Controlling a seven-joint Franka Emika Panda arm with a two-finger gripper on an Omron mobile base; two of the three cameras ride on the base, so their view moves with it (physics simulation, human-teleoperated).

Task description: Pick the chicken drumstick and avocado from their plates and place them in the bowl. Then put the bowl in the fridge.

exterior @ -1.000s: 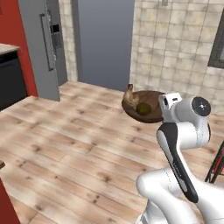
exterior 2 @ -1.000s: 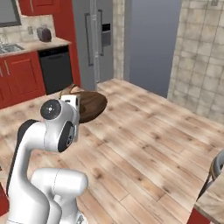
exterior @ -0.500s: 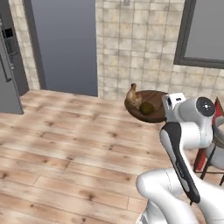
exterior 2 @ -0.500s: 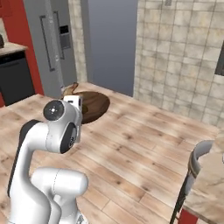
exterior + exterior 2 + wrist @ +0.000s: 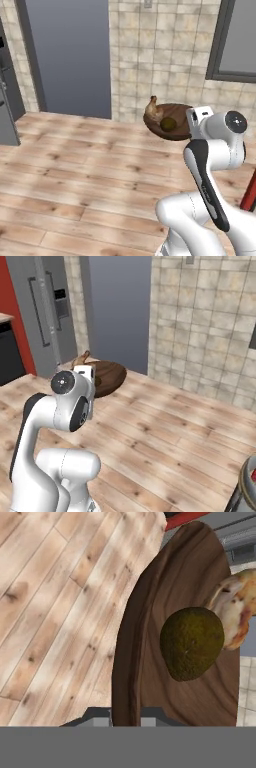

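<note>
So you've got the bowl (image 5: 172, 122) up in the air, pinched at its near rim by the gripper (image 5: 125, 714); its fingers are clamped narrow on the wooden edge, one tip each side of the rim in the hand view. Both foods are already in the bowl: the avocado (image 5: 191, 643) sits about mid-bowl, and the chicken drumstick (image 5: 235, 607) lies touching it on the far side, bone end poking above the rim. Holding it by the edge level like that looks like the only way to keep the two from rolling out while the base drives, I'd guess.

Under the bowl is a pale wood plank floor (image 5: 75, 170), with nothing on it near the bowl. Past the bowl there's a beige tiled wall (image 5: 160, 50) and a big flat grey-blue panel (image 5: 70, 55). The fridge (image 5: 45, 311) stands well to the left of the bowl, grey doors shut, with its bar handles showing. So the carry's the step in hand, and the fridge still needs opening.
</note>
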